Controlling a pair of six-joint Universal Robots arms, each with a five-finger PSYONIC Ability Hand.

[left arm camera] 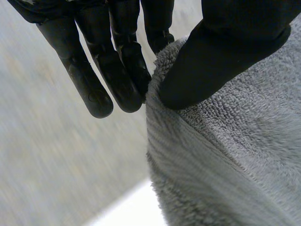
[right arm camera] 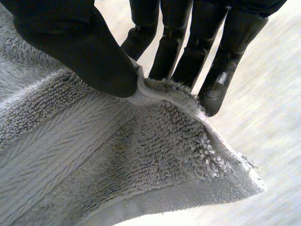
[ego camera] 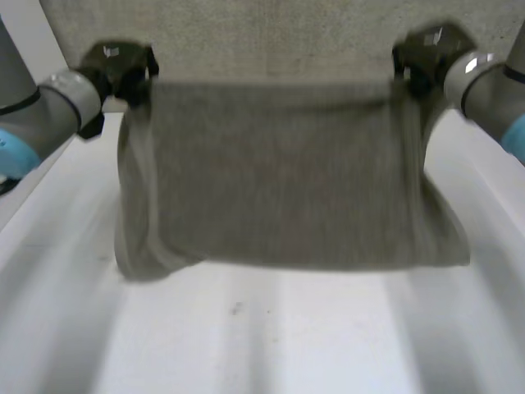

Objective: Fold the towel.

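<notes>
A grey towel (ego camera: 279, 176) hangs stretched between my two hands above the white table (ego camera: 271, 336), its lower edge sagging towards the table. My left hand (ego camera: 123, 70) holds the towel's upper left corner. In the left wrist view the thumb (left arm camera: 221, 56) presses the terry cloth (left arm camera: 235, 155) against the fingers (left arm camera: 120, 70). My right hand (ego camera: 426, 53) holds the upper right corner. In the right wrist view its thumb (right arm camera: 89, 52) pinches the towel's hemmed edge (right arm camera: 155, 94) against the fingers (right arm camera: 188, 52), and the corner tip sticks out past them.
A grey-beige surface (ego camera: 271, 37) lies beyond the table's far edge, behind the towel. The white table's near part spreads in front of the hanging cloth.
</notes>
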